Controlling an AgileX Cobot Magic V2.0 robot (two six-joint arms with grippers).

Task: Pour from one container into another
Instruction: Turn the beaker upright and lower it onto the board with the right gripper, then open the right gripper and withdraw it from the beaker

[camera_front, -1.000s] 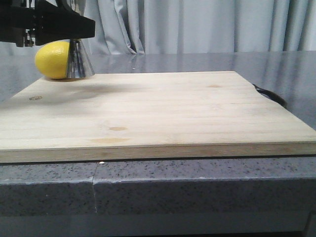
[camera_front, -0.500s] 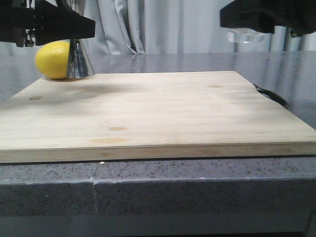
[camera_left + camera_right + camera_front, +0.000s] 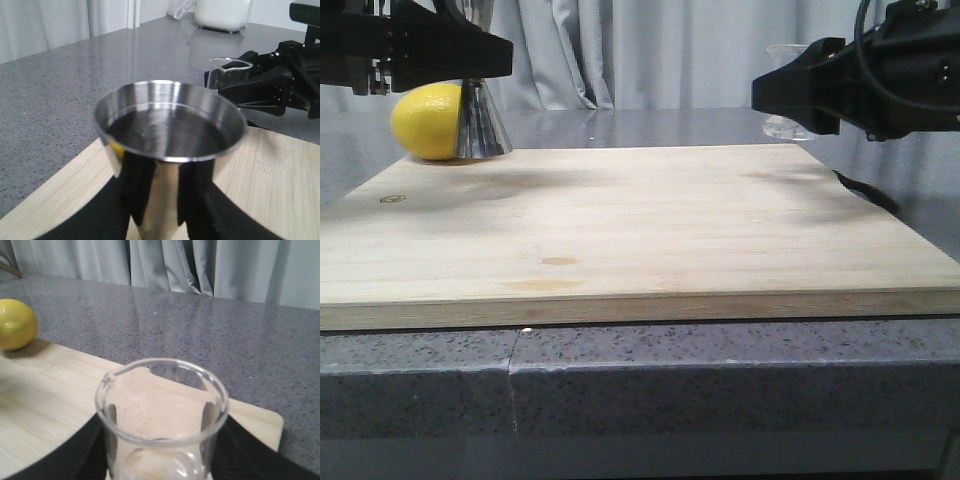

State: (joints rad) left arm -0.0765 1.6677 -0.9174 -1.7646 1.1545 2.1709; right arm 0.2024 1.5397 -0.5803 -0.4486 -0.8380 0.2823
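The steel jigger (image 3: 482, 125) is held upright above the board's far left corner, with my left gripper (image 3: 470, 62) shut on its waist. From the left wrist its wide mouth (image 3: 170, 127) faces the camera, black fingers (image 3: 142, 192) pressed on both sides. My right gripper (image 3: 790, 95) is shut on the clear glass beaker (image 3: 780, 128), upright and low over the board's far right corner. In the right wrist view the beaker (image 3: 162, 415) fills the bottom, its pouring lip toward the lemon. The two containers are a board's width apart. Liquid in either is not discernible.
A yellow lemon (image 3: 425, 122) lies behind the jigger, also seen as the lemon (image 3: 15, 324) from the right wrist. The pale wooden board (image 3: 620, 230) lies on a grey speckled counter (image 3: 720, 380). A dark cable (image 3: 868, 192) trails off the board's right edge.
The right arm has come into view from the upper right, dropping and shifting left with the beaker. The left gripper, jigger and lemon have not moved.
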